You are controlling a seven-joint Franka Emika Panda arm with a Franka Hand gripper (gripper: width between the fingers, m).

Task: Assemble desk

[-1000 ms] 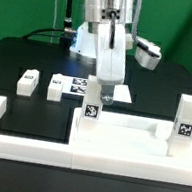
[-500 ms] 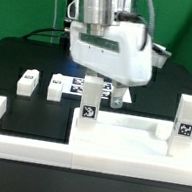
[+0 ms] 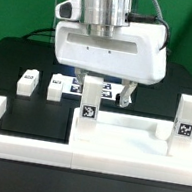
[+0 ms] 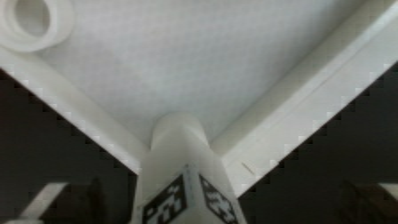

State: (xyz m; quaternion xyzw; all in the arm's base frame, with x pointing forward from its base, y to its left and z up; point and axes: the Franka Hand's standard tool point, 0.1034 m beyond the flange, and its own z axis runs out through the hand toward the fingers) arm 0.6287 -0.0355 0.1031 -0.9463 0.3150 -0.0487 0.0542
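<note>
Currently gripper (image 3: 106, 91) hangs open, jaws spread wide, holding nothing; 1 upright leg (image 3: 91, 112) stands just below gripper, clear of both fingers; tabletop (image 3: 127, 142) lies beneath gripper.

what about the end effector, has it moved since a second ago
Yes: the end effector has turned and opened off the upright leg, its fingers now apart on either side.
</note>
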